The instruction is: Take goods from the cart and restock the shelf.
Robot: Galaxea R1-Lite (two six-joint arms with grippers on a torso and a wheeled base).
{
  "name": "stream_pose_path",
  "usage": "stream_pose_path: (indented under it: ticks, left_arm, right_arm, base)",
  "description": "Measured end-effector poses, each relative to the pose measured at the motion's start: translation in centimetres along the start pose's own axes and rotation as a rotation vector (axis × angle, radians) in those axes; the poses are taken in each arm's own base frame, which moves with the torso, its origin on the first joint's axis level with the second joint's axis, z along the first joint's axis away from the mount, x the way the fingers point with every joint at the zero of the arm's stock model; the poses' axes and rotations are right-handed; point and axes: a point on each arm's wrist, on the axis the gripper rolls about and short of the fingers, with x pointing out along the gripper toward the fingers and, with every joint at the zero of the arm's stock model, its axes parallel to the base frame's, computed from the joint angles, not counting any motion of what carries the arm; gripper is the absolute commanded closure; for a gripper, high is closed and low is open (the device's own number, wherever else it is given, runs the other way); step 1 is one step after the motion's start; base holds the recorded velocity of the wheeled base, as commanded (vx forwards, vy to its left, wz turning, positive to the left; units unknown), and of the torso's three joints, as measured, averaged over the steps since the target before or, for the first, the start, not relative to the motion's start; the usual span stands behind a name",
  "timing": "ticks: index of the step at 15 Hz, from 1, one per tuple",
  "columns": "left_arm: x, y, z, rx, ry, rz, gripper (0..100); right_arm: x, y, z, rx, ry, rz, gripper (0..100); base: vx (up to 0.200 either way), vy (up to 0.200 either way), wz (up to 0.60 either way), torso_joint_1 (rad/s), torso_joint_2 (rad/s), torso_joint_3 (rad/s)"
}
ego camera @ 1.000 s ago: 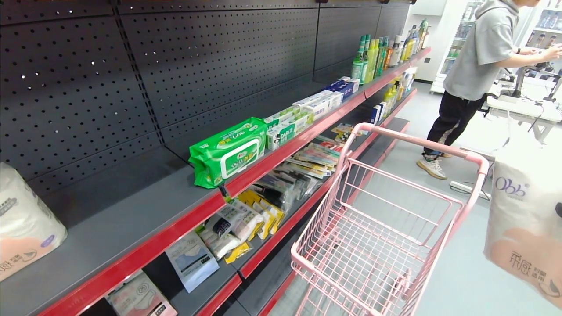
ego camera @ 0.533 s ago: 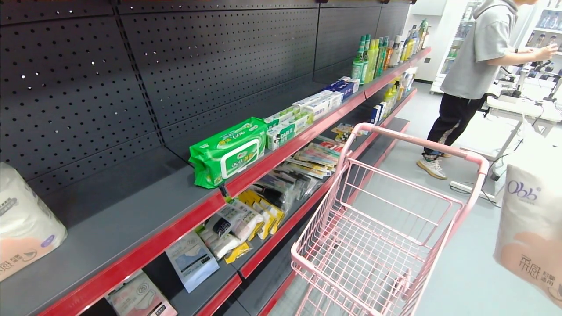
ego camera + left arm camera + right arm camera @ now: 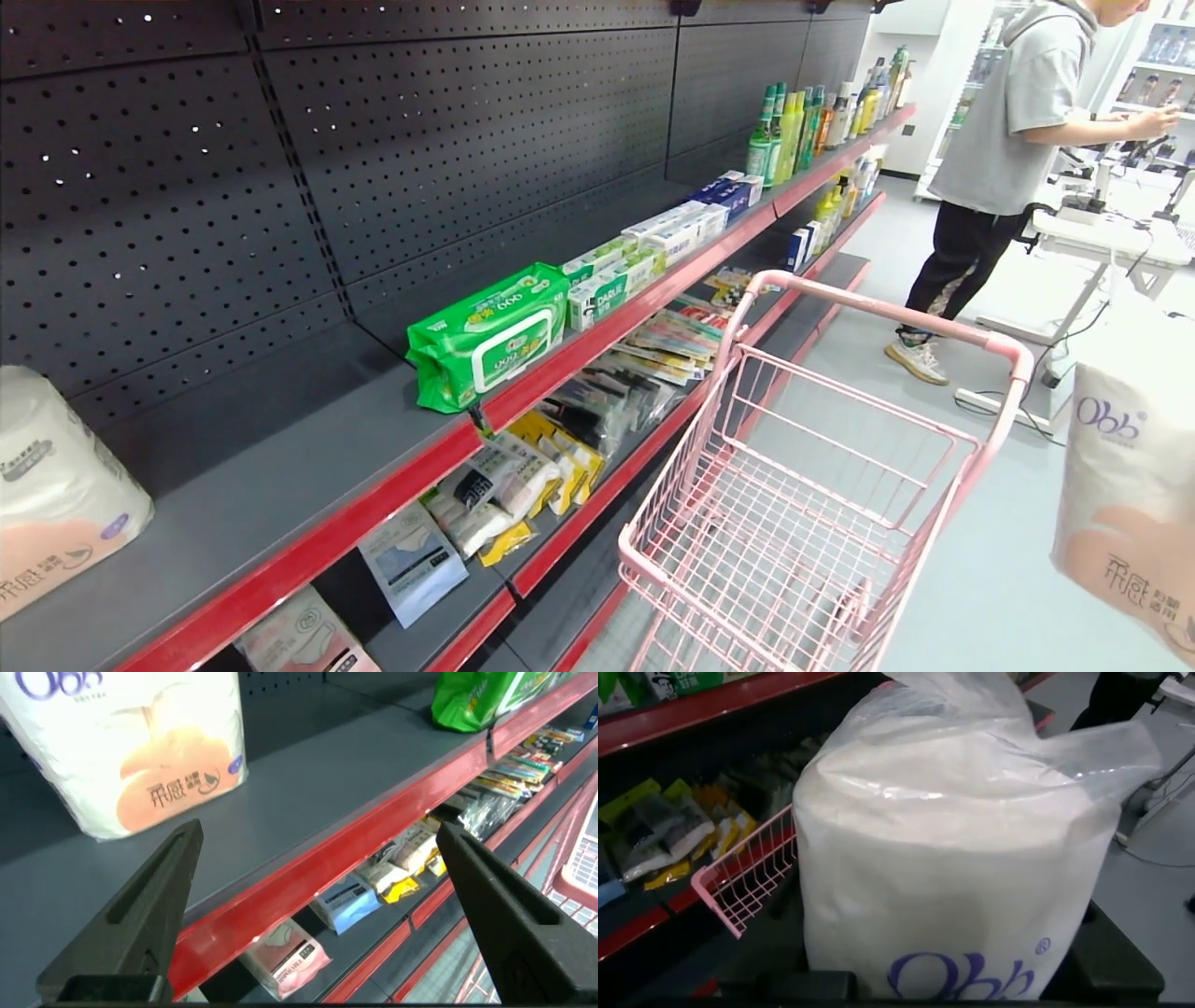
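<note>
My right gripper (image 3: 962,991) is shut on a white and peach tissue roll pack (image 3: 962,859) in clear plastic. I hold it in the air to the right of the pink wire cart (image 3: 803,495), where the pack (image 3: 1130,504) hangs at the head view's right edge. A second pack of the same kind (image 3: 56,495) stands on the grey top shelf (image 3: 280,467) at the far left. My left gripper (image 3: 318,924) is open in front of that shelf's red edge, just short of the shelved pack (image 3: 140,747), with nothing between its fingers.
A green wipes pack (image 3: 485,336) lies further along the shelf, then toothpaste boxes (image 3: 616,266) and bottles (image 3: 794,121). The lower shelf (image 3: 560,439) carries several small packets. A bare stretch of shelf lies between the tissue pack and the wipes. Grey floor lies right of the cart.
The held tissue pack has drifted a little to the right. The head camera has shifted slightly, so the whole scene sits a bit lower in the picture.
</note>
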Motion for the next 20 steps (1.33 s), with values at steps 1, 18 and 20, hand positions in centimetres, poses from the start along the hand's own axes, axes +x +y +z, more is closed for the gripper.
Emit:
stream_pose_path:
  ticks: [1, 18, 20]
  left_arm:
    - [0.00, 0.00, -0.01, 0.000, 0.001, 0.000, 0]
    - [0.00, 0.00, 0.00, 0.000, 0.000, 0.000, 0]
    - [0.00, 0.00, -0.01, 0.000, 0.001, 0.000, 0]
  right_arm:
    - [0.01, 0.00, 0.00, 0.000, 0.000, 0.000, 100]
    - [0.72, 0.12, 0.07, -0.028, 0.021, 0.009, 100]
    - [0.86, 0.14, 0.08, -0.040, 0.027, 0.008, 100]
  base:
    - [0.000, 0.000, 0.00, 0.178, -0.36, -0.207]
    - [0.000, 0.000, 0.00, 0.135, -0.28, -0.156]
    - [0.000, 0.000, 0.30, 0.004, 0.00, -0.001]
